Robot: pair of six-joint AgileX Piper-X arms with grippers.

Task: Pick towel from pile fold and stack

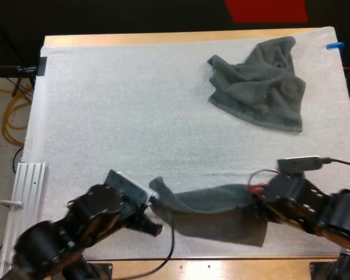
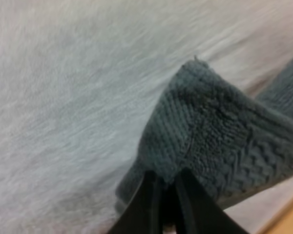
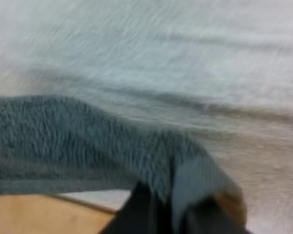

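Along the near mat edge, stretched towel

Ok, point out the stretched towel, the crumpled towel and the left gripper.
stretched towel point(image 1: 213, 210), high view, middle of the cloth span.
crumpled towel point(image 1: 259, 87), high view, centre of the heap.
left gripper point(image 2: 166, 181), left wrist view, between fingertips pinching the towel's corner.

**Two dark grey-green towels on the white mat**

The stretched towel runs as a sagging band along the near edge of the mat. Its left corner is pinched in the left gripper and its right end in the right gripper. A lower flap drapes toward the near edge on the right. The crumpled towel lies bunched in loose folds by the far right corner, well apart.
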